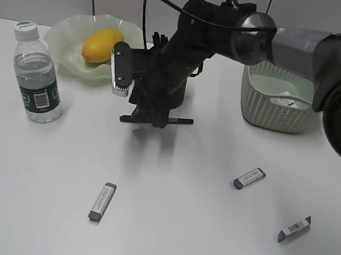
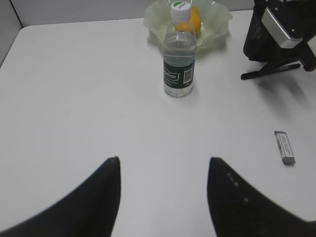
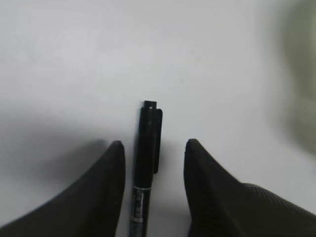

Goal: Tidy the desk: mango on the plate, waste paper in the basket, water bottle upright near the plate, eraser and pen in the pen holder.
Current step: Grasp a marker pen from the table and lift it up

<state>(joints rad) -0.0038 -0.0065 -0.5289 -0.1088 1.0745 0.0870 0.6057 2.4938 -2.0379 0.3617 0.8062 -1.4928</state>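
The black pen (image 3: 148,133) lies on the white table between the open fingers of my right gripper (image 3: 153,143), closer to the left finger. In the exterior view this gripper (image 1: 150,114) is low over the pen (image 1: 181,121), and the arm mostly hides the black pen holder (image 1: 177,94). The mango (image 1: 101,44) lies on the plate (image 1: 61,37). The water bottle (image 1: 37,76) stands upright beside the plate. The waste paper (image 1: 286,101) lies in the basket (image 1: 278,113). My left gripper (image 2: 164,159) is open and empty above bare table.
Three grey-white erasers lie on the table: front middle (image 1: 102,201), right of centre (image 1: 249,178) and front right (image 1: 294,229). The left wrist view shows the bottle (image 2: 179,54), the plate (image 2: 217,19), the pen (image 2: 269,70) and one eraser (image 2: 285,147).
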